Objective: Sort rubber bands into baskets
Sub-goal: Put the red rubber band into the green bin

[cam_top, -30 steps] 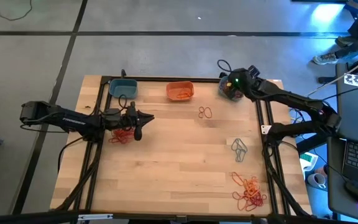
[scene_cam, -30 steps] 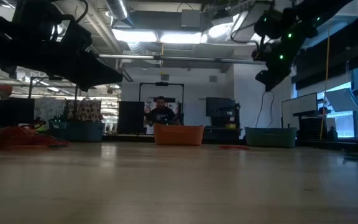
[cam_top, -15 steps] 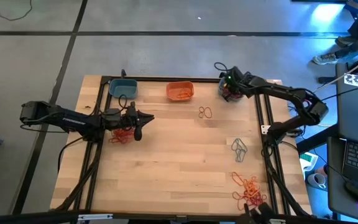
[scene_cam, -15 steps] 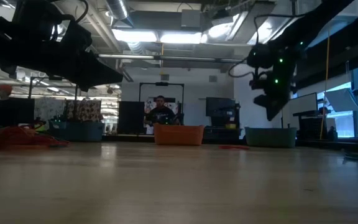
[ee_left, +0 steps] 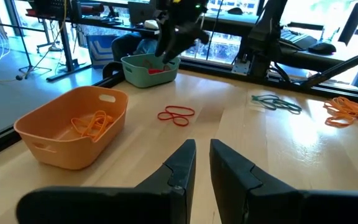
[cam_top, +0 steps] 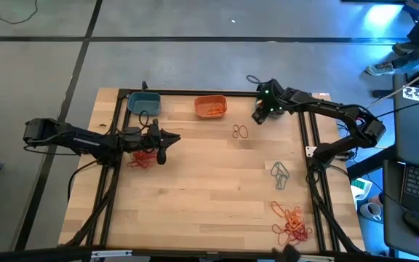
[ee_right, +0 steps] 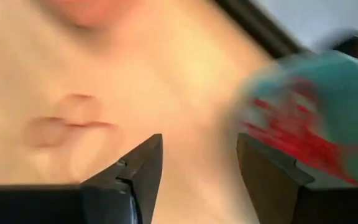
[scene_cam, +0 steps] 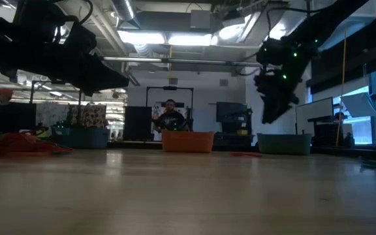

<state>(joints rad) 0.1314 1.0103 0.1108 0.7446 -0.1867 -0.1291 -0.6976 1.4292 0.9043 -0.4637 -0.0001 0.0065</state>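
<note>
My right gripper (cam_top: 257, 116) hangs open in the air at the table's far right, tipped downward, just left of a teal basket (ee_left: 148, 67) that holds red rubber bands (ee_right: 303, 134). Nothing is between its fingers (ee_right: 145, 165). The orange basket (cam_top: 211, 106) with orange bands (ee_left: 92, 123) stands at the far middle, and another teal basket (cam_top: 144, 102) at the far left. Loose red bands (cam_top: 240, 132) lie on the wood near my right gripper. My left gripper (cam_top: 172, 137) waits at the left above a red pile (cam_top: 142, 159), with only a narrow gap (ee_left: 202, 152) between its fingers and nothing in it.
Grey-teal bands (cam_top: 279, 173) lie at the right, and a heap of orange and red bands (cam_top: 292, 224) lies near the front right corner. Black frame rails (cam_top: 313, 145) run along the table's sides. A person (scene_cam: 170, 117) sits in the room beyond the table.
My right gripper has opened. It has sunk a little, tipped its fingers downward and shifted from over the far-right teal basket toward the table's left.
</note>
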